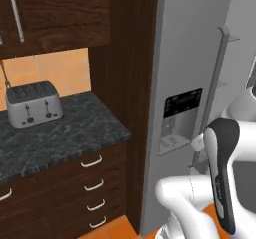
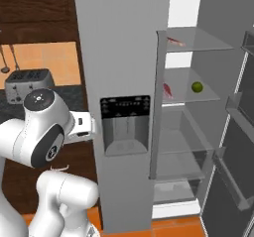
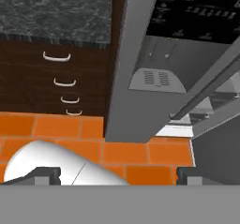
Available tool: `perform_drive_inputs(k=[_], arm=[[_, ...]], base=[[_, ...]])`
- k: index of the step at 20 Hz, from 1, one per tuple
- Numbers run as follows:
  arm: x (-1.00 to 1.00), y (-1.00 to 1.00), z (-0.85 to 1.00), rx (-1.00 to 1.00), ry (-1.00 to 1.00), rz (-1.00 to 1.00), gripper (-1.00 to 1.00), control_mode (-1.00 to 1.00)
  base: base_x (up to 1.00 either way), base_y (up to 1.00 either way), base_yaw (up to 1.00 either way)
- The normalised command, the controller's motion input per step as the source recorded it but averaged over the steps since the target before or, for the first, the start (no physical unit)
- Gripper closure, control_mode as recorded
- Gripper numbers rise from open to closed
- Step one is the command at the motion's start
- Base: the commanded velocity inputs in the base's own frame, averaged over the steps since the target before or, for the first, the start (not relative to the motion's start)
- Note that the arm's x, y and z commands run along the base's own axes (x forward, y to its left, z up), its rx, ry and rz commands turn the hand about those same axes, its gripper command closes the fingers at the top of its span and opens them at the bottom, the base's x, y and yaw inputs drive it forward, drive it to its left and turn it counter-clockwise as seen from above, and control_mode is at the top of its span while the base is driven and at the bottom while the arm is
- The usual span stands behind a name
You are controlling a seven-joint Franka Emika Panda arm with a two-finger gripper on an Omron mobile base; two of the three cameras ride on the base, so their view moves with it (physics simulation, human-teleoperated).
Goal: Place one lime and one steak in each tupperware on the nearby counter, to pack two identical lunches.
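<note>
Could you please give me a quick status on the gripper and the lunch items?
Gripper open, empty, aimed at the floor by the fridge. One lime and two steaks on shelves of the open fridge. No tupperware seen yet; toaster on the counter.

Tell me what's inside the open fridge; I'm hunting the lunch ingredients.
In the fridge, one lime and a steak sit on the middle glass shelf; another steak lies on the shelf above. The closed left door hides the rest.
</note>
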Motion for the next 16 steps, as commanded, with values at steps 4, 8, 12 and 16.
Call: perform_drive_inputs(k=[4, 8, 12, 16], arm=[[0.0, 0.0, 0.0, 0.0, 0.0, 0.0, -1.0, 1.0], [0.0, 0.0, 0.0, 0.0, 0.0, 0.0, -1.0, 1.0], [0.0, 0.0, 0.0, 0.0, 0.0, 0.0, -1.0, 1.0], [0.0, 0.0, 0.0, 0.0, 0.0, 0.0, -1.0, 1.0]], base=[[0.56, -0.86, -0.09], [0.96, -0.64, 0.06], [0.77, -0.63, 0.11], [0.49, -0.68, 0.17]])
